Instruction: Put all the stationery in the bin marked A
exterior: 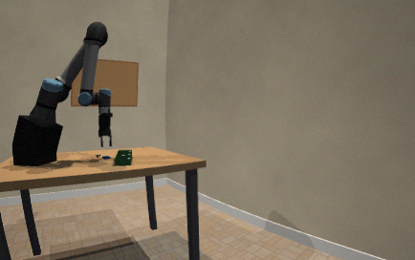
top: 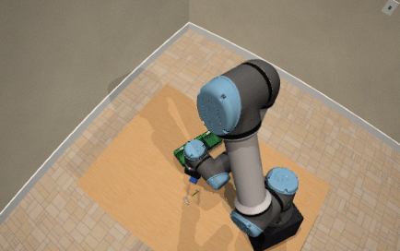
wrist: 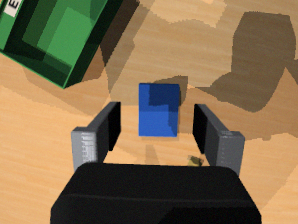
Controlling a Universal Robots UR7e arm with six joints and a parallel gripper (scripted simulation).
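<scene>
Open fingers above blue block as desk's sorting waits on its next piece

Left to right in the top view, a green bin unit (top: 179,156) (exterior: 123,158) (wrist: 65,42) sits inward from the desk's upper-right edge, part of it under the arm. One letter in the wrist view looks like an E; the compartment marked A cannot be made out, so what has been delivered there cannot be told. A small pale piece (top: 186,200) lies nearer the lower-left edge. The blue block (top: 194,180) (exterior: 106,157) (wrist: 158,112), probably the next stationery item (a notepad or eraser, by the look of it), lies outside the bins, on the side towards that same edge. A small yellowish piece (top: 195,193) (wrist: 194,161) is just beside it; whether either small piece counts as stationery is unclear.

The gripper (top: 191,172) (exterior: 106,142) (wrist: 157,118) hangs above the block, fingers wide apart and holding nothing. At least this pick appears to remain. The block lies flat, its long axis running up and down the wrist view, roughly along the finger pads; its plain top shows no front or tip.
</scene>
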